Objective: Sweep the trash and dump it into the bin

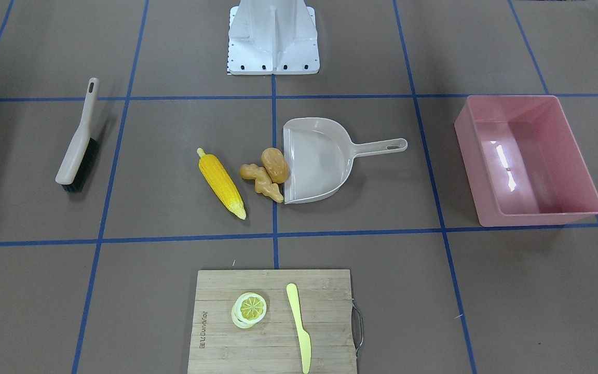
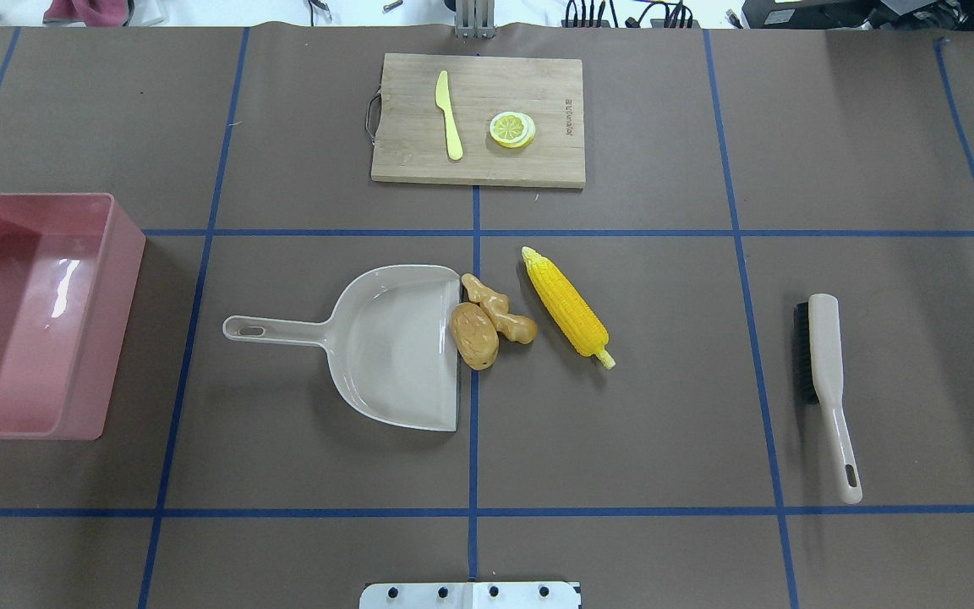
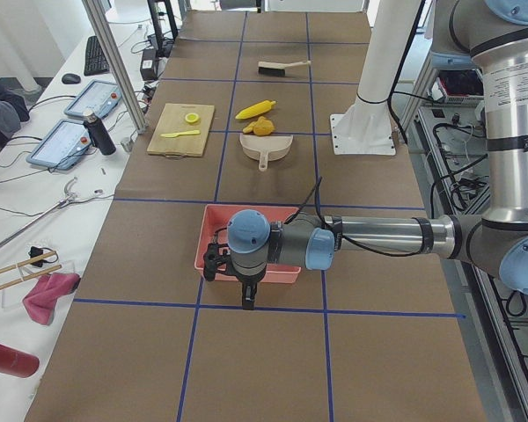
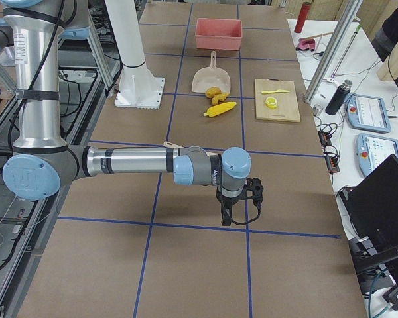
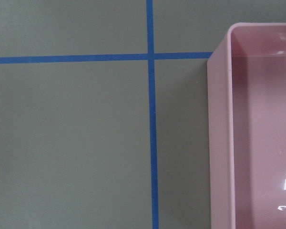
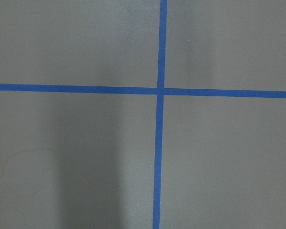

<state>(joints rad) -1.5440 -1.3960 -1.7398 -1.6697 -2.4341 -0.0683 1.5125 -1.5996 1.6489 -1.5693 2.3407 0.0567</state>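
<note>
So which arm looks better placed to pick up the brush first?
Probably the right gripper: the brush lies on its side of the table. The left gripper hangs by the pink bin, nearer the dustpan, whose handle points that way.

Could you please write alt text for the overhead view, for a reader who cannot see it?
A beige dustpan lies in the middle, with a potato, ginger and corn cob beside its open edge. A pink bin sits at left, a brush at right, a cutting board beyond.
</note>
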